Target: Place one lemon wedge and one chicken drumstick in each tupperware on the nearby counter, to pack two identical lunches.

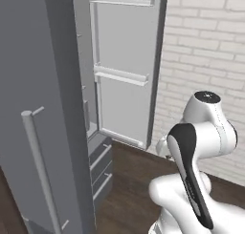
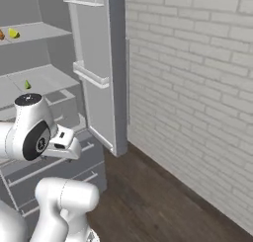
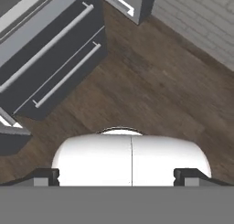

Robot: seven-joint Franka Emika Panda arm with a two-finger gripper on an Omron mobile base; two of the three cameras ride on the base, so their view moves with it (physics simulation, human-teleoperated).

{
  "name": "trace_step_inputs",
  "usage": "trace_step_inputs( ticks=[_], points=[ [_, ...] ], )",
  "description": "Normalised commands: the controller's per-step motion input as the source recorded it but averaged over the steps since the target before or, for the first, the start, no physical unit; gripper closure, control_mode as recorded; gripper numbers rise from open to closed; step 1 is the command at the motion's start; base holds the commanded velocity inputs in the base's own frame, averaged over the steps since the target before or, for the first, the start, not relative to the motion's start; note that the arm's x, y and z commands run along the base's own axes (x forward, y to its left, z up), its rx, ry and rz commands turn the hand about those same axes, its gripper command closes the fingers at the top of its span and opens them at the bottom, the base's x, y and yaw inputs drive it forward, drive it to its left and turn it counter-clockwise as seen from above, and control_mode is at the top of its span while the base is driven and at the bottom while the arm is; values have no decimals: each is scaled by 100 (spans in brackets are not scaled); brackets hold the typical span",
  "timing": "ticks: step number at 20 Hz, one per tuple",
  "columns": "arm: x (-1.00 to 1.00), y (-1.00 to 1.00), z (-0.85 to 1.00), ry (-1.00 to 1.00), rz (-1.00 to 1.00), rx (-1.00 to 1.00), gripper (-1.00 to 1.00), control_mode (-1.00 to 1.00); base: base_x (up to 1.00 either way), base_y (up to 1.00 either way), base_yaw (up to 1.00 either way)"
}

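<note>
Grey fridge [image 2: 59, 63] stands open — a lemon wedge [image 2: 14, 33] on its upper shelf [image 2: 37, 31], beside an orange drumstick [image 2: 1, 35] at the frame edge. Gripper [image 3: 122, 177] jaws wide, empty, above dark wood floor [image 3: 151, 90].

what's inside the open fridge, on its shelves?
On the grey upper shelf sit a yellow-green lemon wedge and an orange-brown drumstick at the frame edge. A second small green wedge lies on the lower shelf. The frame edge cuts off the shelves' left part.

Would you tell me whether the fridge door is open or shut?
Open: the door stands swung out, baring shelves with a lemon wedge.
</note>
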Motion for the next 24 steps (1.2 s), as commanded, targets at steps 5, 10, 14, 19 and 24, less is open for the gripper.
trace_step_inputs(
  ticks=[5, 10, 14, 19, 24],
  points=[
    [0, 0, 0, 0, 0, 0, -100, 100, 39, -4, 43],
    [0, 0, 0, 0, 0, 0, -100, 100, 80, -79, 45],
    [0, 0, 0, 0, 0, 0, -100, 100, 76, -38, 42],
    [0, 0, 0, 0, 0, 0, -100, 100, 21, 25, 37],
    [0, 0, 0, 0, 0, 0, -100, 100, 17, 6, 30]
  ],
)
